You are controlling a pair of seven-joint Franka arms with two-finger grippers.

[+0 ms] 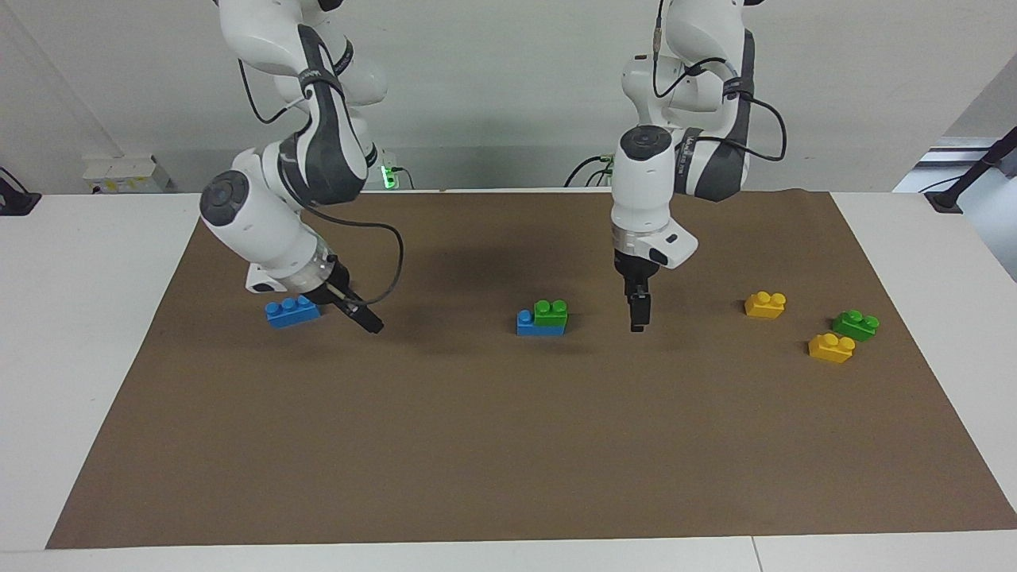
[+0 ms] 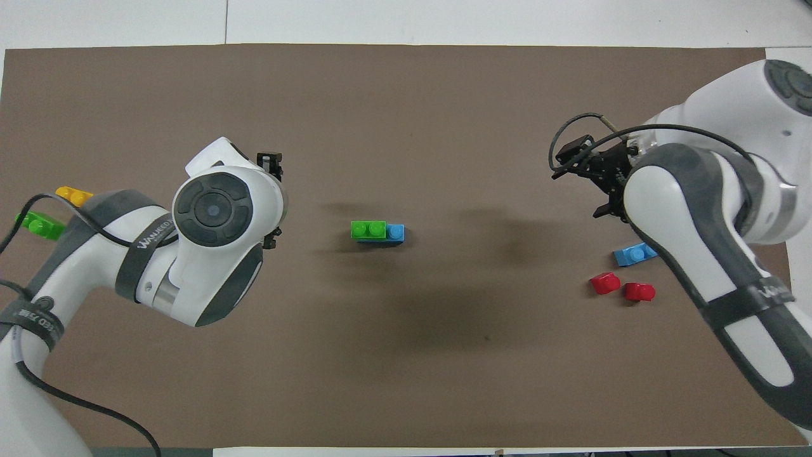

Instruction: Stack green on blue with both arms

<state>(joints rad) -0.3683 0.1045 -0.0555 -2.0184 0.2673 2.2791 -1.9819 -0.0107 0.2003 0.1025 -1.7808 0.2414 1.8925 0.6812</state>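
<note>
Stack looks done: green brick (image 1: 551,312) sits on the blue brick (image 1: 527,324) at mat centre, left gripper (image 1: 636,314) at its 9 o'clock and right gripper (image 1: 367,320) at its 3, both spread apart and empty; next is parking both arms.

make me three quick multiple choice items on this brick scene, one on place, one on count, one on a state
1. Where is the stacked green brick?
A. on the mid-mat blue brick
B. beside the red pieces
C. in a gripper

2. How many yellow bricks show in the facing view?
A. one
B. two
C. three

3. The left gripper is:
A. shut on a brick
B. open and empty
C. resting on the stack

Key: 1 A, its studs stand above the blue one. 2 B, both lie toward the left arm's end. 3 B, nothing sits between its fingertips.
</note>
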